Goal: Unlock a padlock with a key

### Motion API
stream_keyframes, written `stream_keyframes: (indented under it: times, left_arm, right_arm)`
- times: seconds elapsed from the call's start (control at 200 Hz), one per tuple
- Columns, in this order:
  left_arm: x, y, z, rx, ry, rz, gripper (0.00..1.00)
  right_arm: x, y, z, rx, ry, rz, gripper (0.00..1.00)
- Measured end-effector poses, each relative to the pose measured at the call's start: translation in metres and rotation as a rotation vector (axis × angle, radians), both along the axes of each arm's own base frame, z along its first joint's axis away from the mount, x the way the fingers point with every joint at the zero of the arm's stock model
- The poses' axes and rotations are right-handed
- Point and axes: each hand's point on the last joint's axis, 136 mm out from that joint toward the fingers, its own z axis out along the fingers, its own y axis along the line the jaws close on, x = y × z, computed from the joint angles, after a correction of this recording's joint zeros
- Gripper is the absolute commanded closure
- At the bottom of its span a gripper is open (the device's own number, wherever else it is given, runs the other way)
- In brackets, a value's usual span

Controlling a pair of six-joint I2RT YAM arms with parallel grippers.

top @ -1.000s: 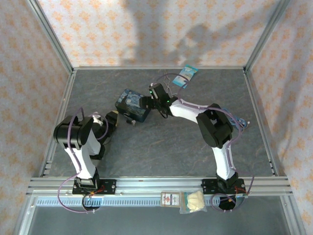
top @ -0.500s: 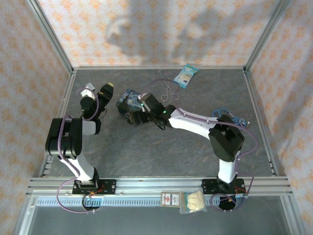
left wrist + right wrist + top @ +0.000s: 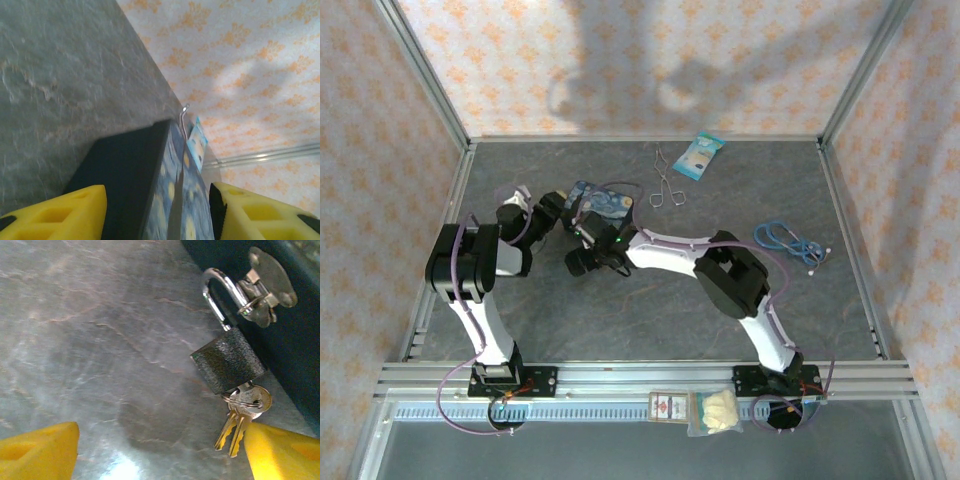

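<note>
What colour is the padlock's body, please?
The padlock body is dark, speckled grey, clearest in the right wrist view.

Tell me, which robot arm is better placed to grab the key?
Right, probably. The right gripper, open, faces the padlock and the key in it. The left gripper straddles the blue tin instead.

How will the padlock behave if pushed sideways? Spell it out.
The padlock would probably pivot rather than slide free, since it is hooked through the tin's clasp. Its metal body looks dense for its size. The keys at its base would likely flop loosely on their ring.
</note>
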Motion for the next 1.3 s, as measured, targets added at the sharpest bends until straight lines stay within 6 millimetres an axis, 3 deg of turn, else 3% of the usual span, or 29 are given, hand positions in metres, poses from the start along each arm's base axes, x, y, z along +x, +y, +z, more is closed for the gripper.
stream_keyframes:
  times: [0.245,0.44,0.641,0.786,0.946,1.121,1.301]
  left_arm:
    - [-0.017,-0.028,-0.005,-0.137,-0.011,-0.066,0.52]
    - [-0.015,-0.031,0.004,-0.186,-0.039,-0.082,0.54]
    - [-0.002,-0.029,0.014,-0.134,-0.061,-0.076,0.55]
    - [0.006,-0.025,0.030,-0.052,-0.083,-0.063,0.54]
    - [0.016,-0.022,0.047,0.015,-0.116,-0.052,0.54]
    - [0.017,-0.027,0.037,0.056,-0.076,-0.055,0.54]
    - [0.030,-0.032,0.038,0.121,-0.047,-0.063,0.54]
  right_arm:
    - [0.038,-0.031,-0.001,-0.094,-0.104,-0.023,0.14]
    - [0.057,-0.047,-0.008,-0.198,-0.190,-0.013,0.15]
    - [0.053,-0.069,-0.021,-0.185,-0.184,-0.048,0.10]
    - [0.042,-0.092,-0.010,-0.059,-0.124,-0.117,0.11]
    - [0.058,-0.091,0.002,0.068,-0.092,-0.225,0.15]
    - [0.066,-0.086,0.004,0.109,-0.075,-0.297,0.18]
    - [0.066,-0.099,-0.003,0.067,-0.063,-0.363,0.17]
